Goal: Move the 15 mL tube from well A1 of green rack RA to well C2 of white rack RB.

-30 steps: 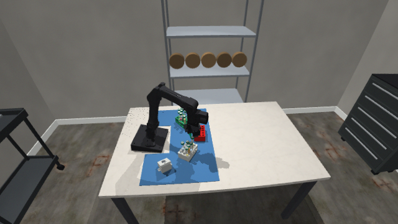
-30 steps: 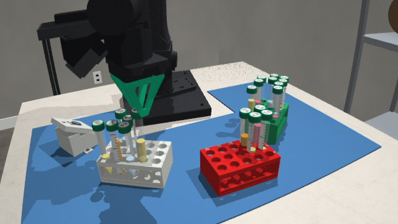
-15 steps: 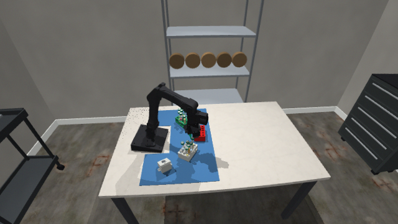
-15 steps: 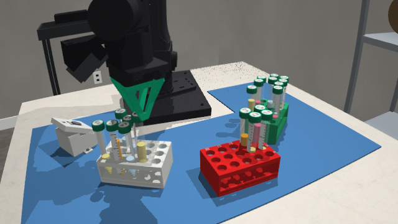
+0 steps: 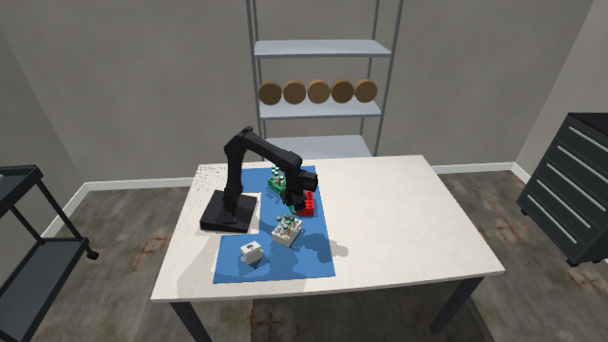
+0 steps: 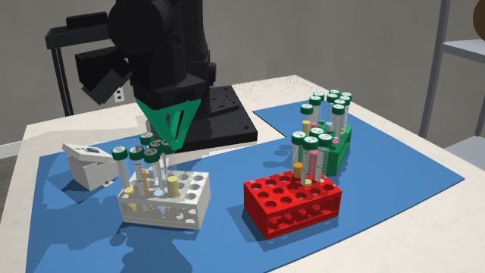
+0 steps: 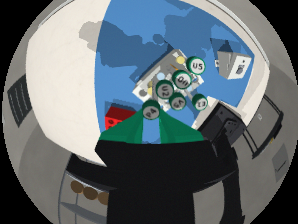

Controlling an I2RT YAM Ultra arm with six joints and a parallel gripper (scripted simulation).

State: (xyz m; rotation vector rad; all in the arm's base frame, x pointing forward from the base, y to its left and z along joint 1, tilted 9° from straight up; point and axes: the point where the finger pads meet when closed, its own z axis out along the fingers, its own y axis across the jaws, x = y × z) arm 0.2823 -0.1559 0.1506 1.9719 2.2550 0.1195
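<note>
My gripper (image 6: 170, 141) (image 5: 294, 204) (image 7: 151, 112), with green fingers, is shut on a 15 mL tube (image 6: 173, 186) with yellow contents, gripped just below its green cap (image 7: 152, 112). It holds the tube upright over the white rack RB (image 6: 198, 197) (image 5: 283, 238) (image 7: 148, 80). The tube's lower end reaches the rack's top at a well near the middle; I cannot tell which well. Several other green-capped tubes stand in the white rack's left part. The green rack RA (image 6: 338, 152) (image 5: 273, 184) stands at the far right with several tubes.
The red rack QR (image 6: 292, 214) (image 5: 309, 205) stands right of the white rack, in front of the green one, and holds three tubes at its back. The white DONE button box (image 6: 85, 172) (image 5: 251, 252) sits left of the white rack. All stand on the blue mat (image 6: 379, 171). The arm's black base (image 6: 223, 125) is behind.
</note>
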